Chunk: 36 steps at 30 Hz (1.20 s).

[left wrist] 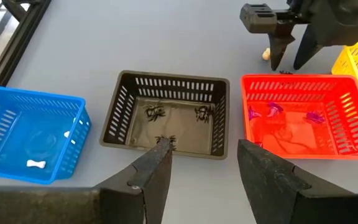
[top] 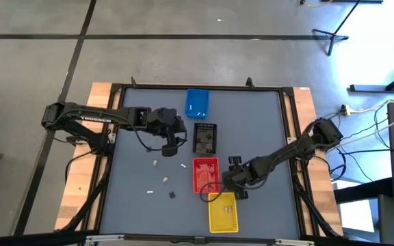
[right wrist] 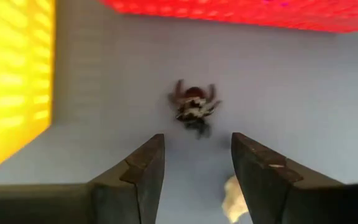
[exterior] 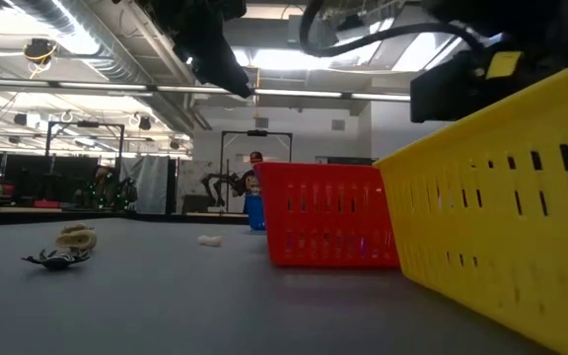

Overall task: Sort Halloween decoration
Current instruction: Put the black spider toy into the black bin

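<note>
Right now we have our right tool (right wrist: 194,168) hanging low over the desk (top: 258,123), fingers spread, straddling a dark spider toy (right wrist: 193,111) that lies on the bare surface in the gap between the red tray (top: 206,173) and the yellow tray (top: 224,212); a small cream piece (right wrist: 234,198) sits just beside one finger. We judge that the tool is held spread and pointed down so that it can close on the spider without catching either tray wall. Our left tool (left wrist: 201,171) hovers above the near edge of the black tray (left wrist: 169,115), also spread and holding nothing, which suits a drop into that tray, where three dark spiders (left wrist: 156,112) already lie. The trays stand in a row down the middle of the desk, one kind to each as far as we can tell: a white bone (left wrist: 36,164) in the blue tray (left wrist: 30,134), purple pieces (left wrist: 272,111) in the red. Several loose pieces (top: 164,179), pale and dark, wait on the desk to the left of the row, so we reckon the sorting is partly done.
</note>
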Motion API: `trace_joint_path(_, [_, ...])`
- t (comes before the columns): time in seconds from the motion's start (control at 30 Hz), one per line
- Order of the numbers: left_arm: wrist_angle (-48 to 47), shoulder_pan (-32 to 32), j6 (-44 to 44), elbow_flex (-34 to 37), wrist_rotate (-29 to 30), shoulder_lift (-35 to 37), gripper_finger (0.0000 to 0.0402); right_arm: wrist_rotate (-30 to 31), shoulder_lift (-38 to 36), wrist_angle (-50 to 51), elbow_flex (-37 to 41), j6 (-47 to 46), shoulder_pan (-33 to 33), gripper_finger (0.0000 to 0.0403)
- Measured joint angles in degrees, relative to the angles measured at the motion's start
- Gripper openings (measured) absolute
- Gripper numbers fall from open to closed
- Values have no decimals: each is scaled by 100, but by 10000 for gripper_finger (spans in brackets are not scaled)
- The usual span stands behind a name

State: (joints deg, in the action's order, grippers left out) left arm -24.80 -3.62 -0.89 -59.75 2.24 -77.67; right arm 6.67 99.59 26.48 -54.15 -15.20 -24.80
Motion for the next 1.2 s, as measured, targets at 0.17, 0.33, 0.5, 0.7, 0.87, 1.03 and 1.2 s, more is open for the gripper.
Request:
trace_joint_path(0.17, [-2, 0, 0, 0, 0, 0, 175, -80, 0, -33, 0, 26, 186, 184])
trace_joint_path(0.33, [-2, 0, -2, 0, 0, 0, 175, -278, 7, -252, 2, 66, 298, 184])
trace_joint_path(0.5, [-4, 0, 0, 0, 0, 0, 175, -626, 7, -328, 2, 69, 313, 184])
trace_joint_path(0.7, [-4, 0, -2, 0, 0, 0, 175, -621, 7, -350, 2, 68, 311, 184])
trace_joint_path(0.87, [-5, 0, -2, 0, 0, 0, 175, -615, 7, -404, 2, 8, 311, 184])
trace_joint_path(1.03, [-6, 0, 0, 0, 0, 0, 175, -536, 7, -404, 2, -285, 311, 184])
trace_joint_path(1.2, [-4, 0, 0, 0, 2, 0, 175, -395, 7, -403, 2, -435, 311, 184])
